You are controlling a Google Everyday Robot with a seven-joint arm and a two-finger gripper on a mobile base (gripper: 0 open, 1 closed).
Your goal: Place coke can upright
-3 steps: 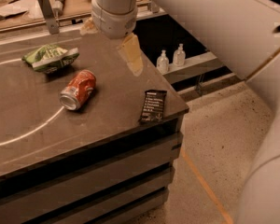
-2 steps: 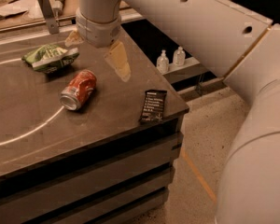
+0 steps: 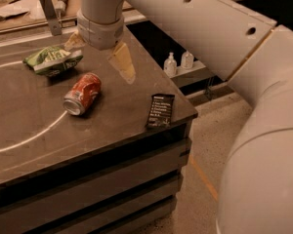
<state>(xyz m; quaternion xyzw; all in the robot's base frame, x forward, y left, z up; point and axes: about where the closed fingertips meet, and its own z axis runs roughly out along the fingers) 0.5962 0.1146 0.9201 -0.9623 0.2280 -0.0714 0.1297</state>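
Note:
The coke can [image 3: 83, 93] is red-orange with white lettering. It lies on its side on the brown table [image 3: 34, 145], silver top facing the front left. My gripper [image 3: 98, 62] hangs just above and behind the can, a little to its right. It is open and empty. One tan finger [image 3: 123, 62] points down to the right of the can. The other finger [image 3: 74, 41] shows by the green bag. The gripper does not touch the can.
A green-and-white snack bag [image 3: 52, 60] lies just behind the can. A flat black wrapper [image 3: 161, 110] lies near the table's right front corner. A white curved line [image 3: 29, 138] runs across the tabletop. Two small bottles [image 3: 178, 62] stand on a lower shelf beyond the right edge.
My arm has swung left over the table, bringing the gripper from right of the can to just above and behind it. The can, bag and wrapper have not moved.

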